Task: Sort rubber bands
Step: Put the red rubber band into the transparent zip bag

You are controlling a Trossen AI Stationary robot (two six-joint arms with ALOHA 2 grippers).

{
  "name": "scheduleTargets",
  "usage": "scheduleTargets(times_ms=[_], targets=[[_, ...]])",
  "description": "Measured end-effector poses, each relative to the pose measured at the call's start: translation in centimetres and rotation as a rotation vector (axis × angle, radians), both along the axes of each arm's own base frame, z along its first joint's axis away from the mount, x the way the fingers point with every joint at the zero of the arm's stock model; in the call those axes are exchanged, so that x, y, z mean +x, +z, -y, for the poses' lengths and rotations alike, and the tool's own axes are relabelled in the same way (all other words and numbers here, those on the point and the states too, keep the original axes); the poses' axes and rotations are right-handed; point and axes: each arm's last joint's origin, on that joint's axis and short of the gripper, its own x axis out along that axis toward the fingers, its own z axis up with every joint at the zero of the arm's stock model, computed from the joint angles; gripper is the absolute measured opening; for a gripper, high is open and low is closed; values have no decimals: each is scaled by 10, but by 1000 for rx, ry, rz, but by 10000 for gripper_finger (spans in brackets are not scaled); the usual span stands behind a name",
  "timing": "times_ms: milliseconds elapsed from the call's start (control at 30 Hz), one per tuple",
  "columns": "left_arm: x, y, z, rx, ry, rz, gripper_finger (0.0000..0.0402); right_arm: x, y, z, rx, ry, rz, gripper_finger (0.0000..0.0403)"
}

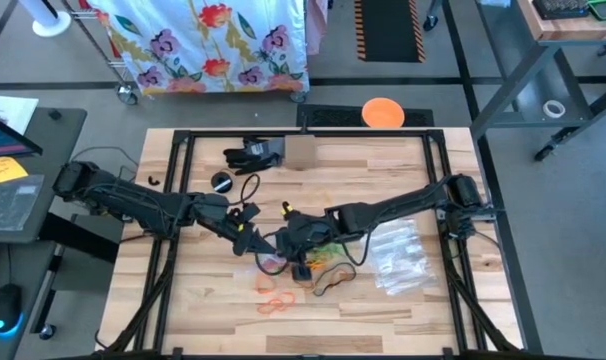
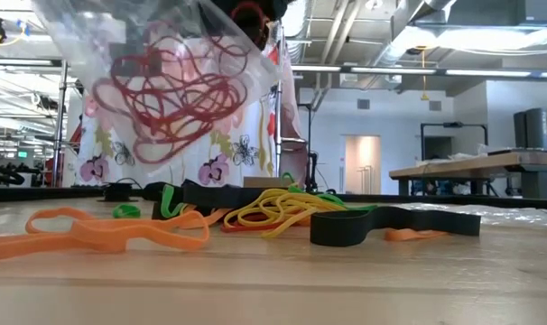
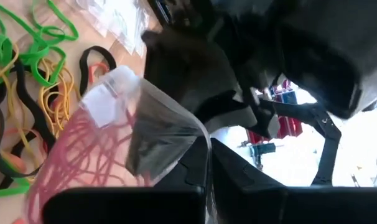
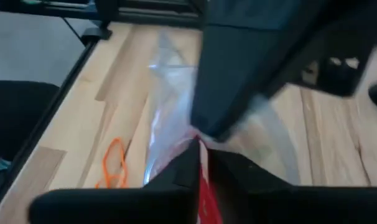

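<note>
**Clear bag of red bands held up between both grippers, loose pile below**

Clear plastic zip bag (image 2: 165, 63) stuffed with thin red rubber loops (image 2: 179, 95) hangs above the wooden table (image 1: 383, 310), mid-table in the high view. Left gripper (image 3: 207, 163) is pinched flat on the bag's edge, fingers together with film between them. Right gripper (image 4: 201, 152) meets the same bag from the other side; its fingers look nearly together on the film, but whether it is gripping or letting go I cannot tell (blurred).

Key relation: the unsorted pile, yellow (image 2: 278, 212), green (image 2: 170, 200), black (image 2: 391, 224) and orange loops (image 2: 102, 233), lies flat on the table directly under and just to the right-arm side of the bag. Right gripper is the nearer one to the pile; left is tied up holding the bag. Judgement: any next pick goes straight down from the right gripper. More orange bands (image 1: 275, 302) lie apart, toward the front edge. Spare clear bags (image 1: 398, 258) sit under the right arm.
</note>
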Motion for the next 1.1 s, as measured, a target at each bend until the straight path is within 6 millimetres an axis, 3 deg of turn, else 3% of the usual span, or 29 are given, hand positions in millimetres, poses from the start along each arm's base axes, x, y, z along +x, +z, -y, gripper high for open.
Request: scheduleTargets(times_ms=[200, 533, 700, 900, 1100], targets=[[-1, -4, 0, 20, 0, -33, 0, -3, 10, 0, -71, -14, -58, 100], [-14, 1, -7, 62, 29, -66, 0, -20, 51, -10, -152, -15, -147, 101], [-28, 10, -18, 95, 84, -54, 0, -22, 70, -15, -127, -8, -43, 101], [-29, 15, -16, 77, 68, -18, 0, -20, 58, -4, -162, -91, -118, 101], [-47, 27, -23, 85, 120, 18, 0, -37, 52, -27, -249, -196, -170, 101]])
